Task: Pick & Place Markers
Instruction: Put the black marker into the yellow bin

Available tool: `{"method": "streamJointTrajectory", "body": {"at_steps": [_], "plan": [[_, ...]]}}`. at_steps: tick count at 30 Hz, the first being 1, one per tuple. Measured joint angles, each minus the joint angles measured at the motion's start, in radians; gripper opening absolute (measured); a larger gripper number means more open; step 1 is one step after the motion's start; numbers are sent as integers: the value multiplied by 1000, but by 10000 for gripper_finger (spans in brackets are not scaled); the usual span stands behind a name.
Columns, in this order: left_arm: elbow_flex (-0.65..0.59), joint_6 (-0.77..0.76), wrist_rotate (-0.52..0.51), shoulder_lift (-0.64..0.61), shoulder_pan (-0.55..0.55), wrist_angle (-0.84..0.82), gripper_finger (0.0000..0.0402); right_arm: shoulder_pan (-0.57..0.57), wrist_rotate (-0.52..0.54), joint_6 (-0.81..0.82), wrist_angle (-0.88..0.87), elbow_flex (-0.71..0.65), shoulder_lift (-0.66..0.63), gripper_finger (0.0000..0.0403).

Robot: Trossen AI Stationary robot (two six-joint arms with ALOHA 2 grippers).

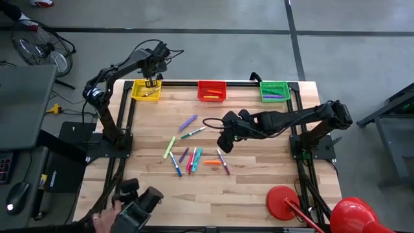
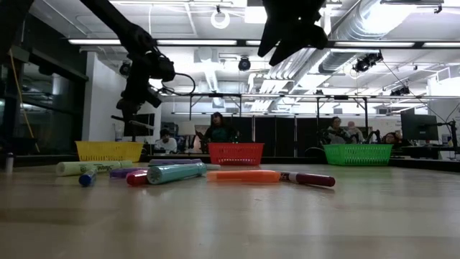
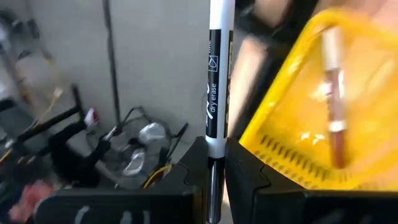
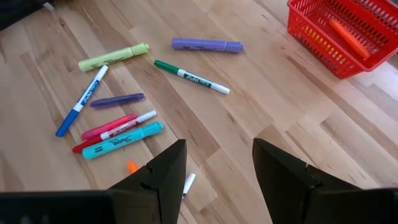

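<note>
Dry-erase marker (image 3: 214, 93) pinched crosswise in left gripper (image 1: 151, 82), right above yellow basket (image 1: 137, 94); its long axis runs roughly level. Right gripper (image 4: 214, 171), jaws apart and empty, hovers over loose markers (image 1: 191, 158) mid-table.

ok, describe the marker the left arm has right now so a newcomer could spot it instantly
Find the yellow mesh basket at the table's far left corner. The left pincer hangs just above it, shut on a dry erase marker. Unlike the markers lying loose mid-table, this one is held in the air, white-barrelled with a black printed band.
</note>
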Motion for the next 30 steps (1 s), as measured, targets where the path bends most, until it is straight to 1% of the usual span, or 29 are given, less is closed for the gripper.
{"method": "streamJointTrajectory", "body": {"at_steps": [2,6,9,11,15,17,19,24,27,30], "plan": [[0,-37,31,0,-2,-2,25,2,8,0,0,0,0,173],[0,-185,118,0,-7,-7,25,2,9,0,0,0,0,173],[0,-379,119,0,-14,-18,25,2,9,0,0,0,0,173],[0,-564,152,0,-14,-49,25,2,10,-1,0,0,0,173],[0,-882,353,0,-10,-79,25,2,10,-1,0,0,0,173],[0,-991,447,-4,-12,-79,25,2,7,-1,1,0,0,173],[0,-1076,499,-12,-14,-75,25,2,3,-1,1,0,0,173],[-1,-1322,510,-50,-14,-48,25,2,-8,0,1,0,0,173],[-7,-1481,503,-100,-13,-11,25,2,-8,-3,1,0,0,173],[-38,-1623,490,-163,-12,39,25,2,-7,-9,1,0,0,173]]}}
